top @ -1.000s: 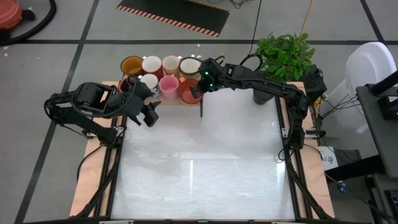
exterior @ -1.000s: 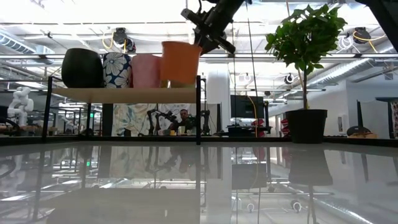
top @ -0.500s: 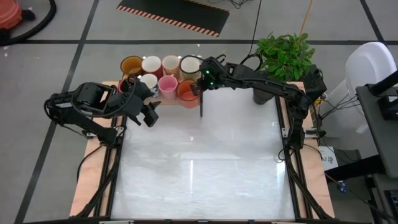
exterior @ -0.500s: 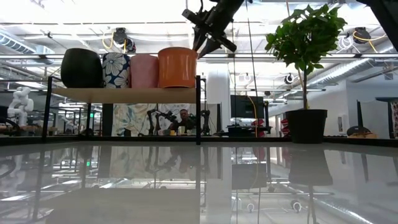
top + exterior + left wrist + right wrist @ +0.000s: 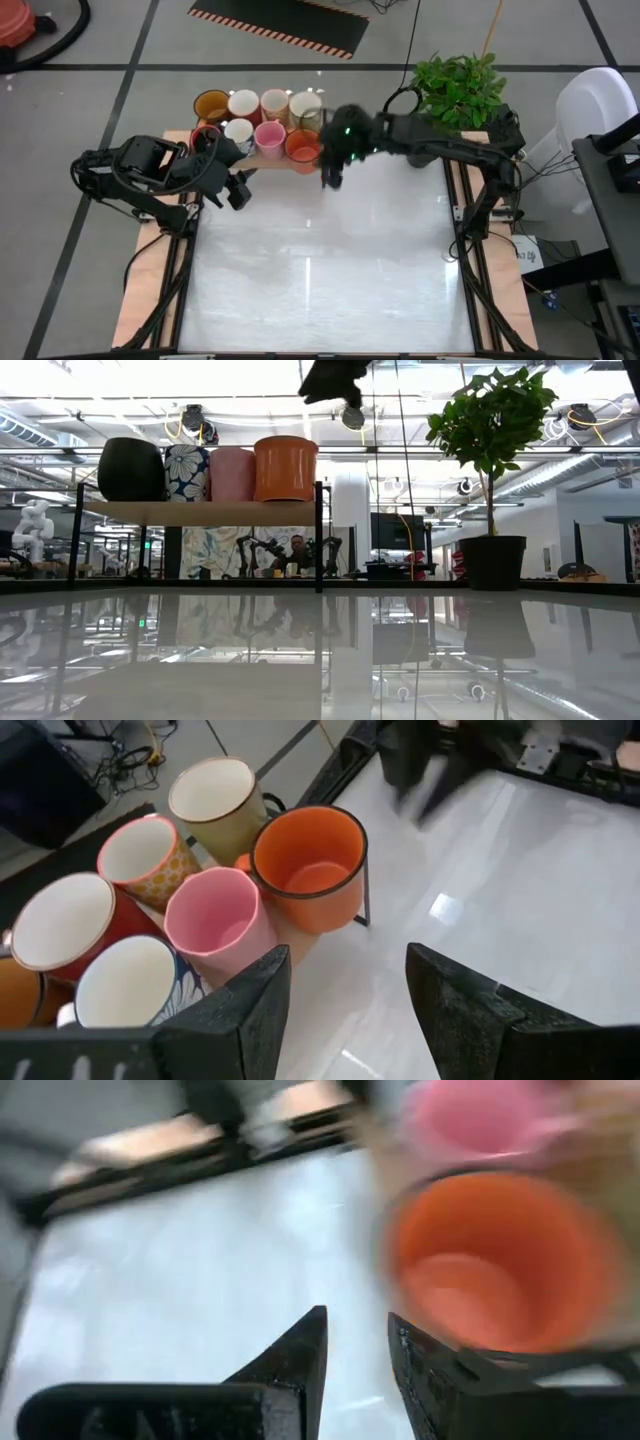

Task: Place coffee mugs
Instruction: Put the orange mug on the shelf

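The left gripper [image 5: 238, 187] is hanging over the far left part of the tabletop [image 5: 320, 270], just in front of the shelf [image 5: 200, 511], and it is holding nothing. Its jaws are standing apart; in the left wrist view the white surface is showing between the two dark fingers [image 5: 250, 1015].

The mugs are sitting in two rows on the small raised shelf at the far edge of the tabletop. In the back row, from left to right, are standing the amber-yellow mug [image 5: 211, 104], a mug with a white inside and red outside [image 5: 244, 104], a cream mug with orange dots [image 5: 274, 102] and a cream mug with a dark rim [image 5: 305, 104]. In the front row a red mug [image 5: 205, 134] is partly hiding behind the left arm; next to it are the white mug with blue flowers [image 5: 238, 131], the pink mug [image 5: 270, 135] and the orange mug [image 5: 303, 144]. The orange mug is standing upright at the right end of the front row, touching the pink one, with no gripper on it.

The right gripper [image 5: 335, 168] is hanging in the air just right of the orange mug, near the corner post of the shelf. Its jaws are a little apart and empty. The arm is looking blurred.

A potted plant [image 5: 455, 90] is standing at the far right corner.
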Motion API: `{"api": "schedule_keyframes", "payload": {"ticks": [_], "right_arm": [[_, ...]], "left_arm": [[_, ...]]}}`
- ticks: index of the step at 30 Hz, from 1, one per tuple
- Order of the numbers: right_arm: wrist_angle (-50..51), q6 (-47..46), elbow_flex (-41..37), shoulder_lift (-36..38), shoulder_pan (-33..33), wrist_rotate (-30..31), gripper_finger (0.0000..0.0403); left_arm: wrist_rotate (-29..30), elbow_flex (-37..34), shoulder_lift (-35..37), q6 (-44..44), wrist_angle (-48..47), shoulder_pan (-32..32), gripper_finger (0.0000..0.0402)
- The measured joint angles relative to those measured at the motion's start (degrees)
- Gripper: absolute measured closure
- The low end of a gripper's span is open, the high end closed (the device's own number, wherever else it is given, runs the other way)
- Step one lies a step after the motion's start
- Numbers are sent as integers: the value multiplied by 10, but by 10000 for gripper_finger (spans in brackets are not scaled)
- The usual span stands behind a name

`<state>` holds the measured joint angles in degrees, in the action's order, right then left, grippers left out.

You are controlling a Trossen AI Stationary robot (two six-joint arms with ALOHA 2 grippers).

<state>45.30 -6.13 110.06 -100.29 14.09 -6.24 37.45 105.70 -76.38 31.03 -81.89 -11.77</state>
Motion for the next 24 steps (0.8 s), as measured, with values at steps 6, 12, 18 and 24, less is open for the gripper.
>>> {"api": "schedule_keyframes", "payload": {"ticks": [6, 12, 18, 24], "right_arm": [[-120, 19, -107, 0, -18, -65, 357], [-213, 11, -182, 0, -21, 28, 399], [-241, 12, -203, 0, -21, 75, 400], [-243, 32, -209, 0, -17, 79, 402]], "left_arm": [[-1, 0, 3, -42, 1, 0, 197], [-1, 0, 3, -70, 3, 0, 197], [-21, 0, 4, -22, 3, 0, 197], [-40, 0, 4, 8, 3, 0, 197]]}}
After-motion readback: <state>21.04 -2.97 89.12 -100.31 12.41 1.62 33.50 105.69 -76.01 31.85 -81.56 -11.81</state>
